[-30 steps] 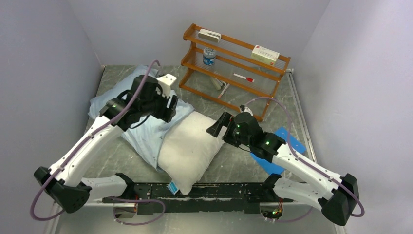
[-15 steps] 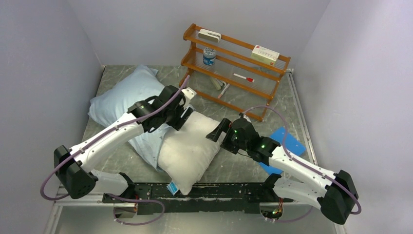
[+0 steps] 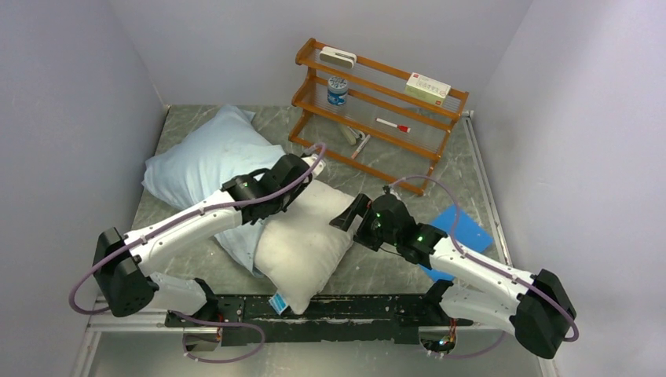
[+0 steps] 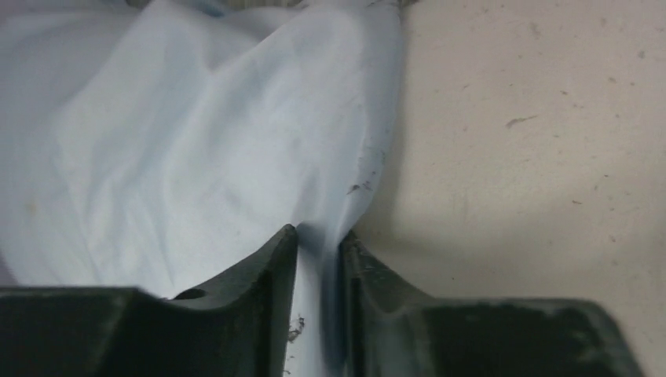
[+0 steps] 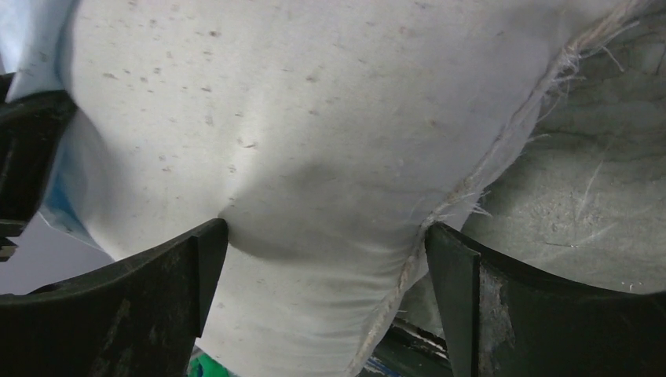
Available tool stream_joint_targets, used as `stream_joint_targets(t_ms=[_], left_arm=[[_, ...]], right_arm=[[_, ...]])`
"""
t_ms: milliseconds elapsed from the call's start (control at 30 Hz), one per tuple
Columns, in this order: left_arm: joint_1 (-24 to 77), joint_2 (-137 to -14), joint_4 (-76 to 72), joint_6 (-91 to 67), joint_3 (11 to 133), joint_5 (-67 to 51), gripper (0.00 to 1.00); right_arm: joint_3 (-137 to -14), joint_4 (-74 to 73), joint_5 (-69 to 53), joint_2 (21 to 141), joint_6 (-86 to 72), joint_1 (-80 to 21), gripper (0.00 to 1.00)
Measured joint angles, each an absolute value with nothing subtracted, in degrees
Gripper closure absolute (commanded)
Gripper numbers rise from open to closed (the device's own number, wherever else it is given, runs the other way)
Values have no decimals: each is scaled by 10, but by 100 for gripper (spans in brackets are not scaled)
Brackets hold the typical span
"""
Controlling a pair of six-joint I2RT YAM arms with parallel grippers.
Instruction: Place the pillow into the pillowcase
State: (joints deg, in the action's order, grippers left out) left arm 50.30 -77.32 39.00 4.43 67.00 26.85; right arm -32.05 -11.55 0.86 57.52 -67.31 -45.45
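The off-white pillow [image 3: 302,236] lies in the middle of the table, its blue-and-white tag [image 3: 277,302] at the near end. The pale-blue pillowcase [image 3: 204,157] lies to its far left and reaches under its left side. My left gripper [image 3: 305,174] is at the pillow's far-left edge, shut on a fold of the pillowcase [image 4: 196,141], with the pillow [image 4: 534,141] just to its right in the left wrist view. My right gripper [image 3: 349,214] is at the pillow's right edge. Its jaws [image 5: 322,236] stand wide and press into a bulge of the pillow [image 5: 314,118].
A wooden rack [image 3: 377,110] with a jar, boxes and pens stands at the back right. A flat bright-blue sheet [image 3: 459,228] lies under the right arm. A black rail [image 3: 361,308] runs along the near edge. Walls close in left and right.
My left arm has moved lower at the pillow's far-left edge, now pinching blue cloth. The right gripper has shifted slightly lower at the pillow.
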Motion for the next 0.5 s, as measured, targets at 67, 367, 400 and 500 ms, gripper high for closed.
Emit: stream_joint_targets(t_ms=[67, 367, 400, 500], left_arm=[[514, -778, 383, 52, 670, 283, 89], [601, -791, 387, 56, 710, 311, 95], [608, -789, 387, 51, 716, 305, 95], [627, -770, 380, 30, 719, 277, 95]], right_arm=[[-306, -101, 3, 575, -677, -455, 0], [-226, 62, -71, 577, -682, -452, 9], [-218, 86, -80, 581, -682, -452, 10], [-207, 155, -107, 608, -682, -450, 13]])
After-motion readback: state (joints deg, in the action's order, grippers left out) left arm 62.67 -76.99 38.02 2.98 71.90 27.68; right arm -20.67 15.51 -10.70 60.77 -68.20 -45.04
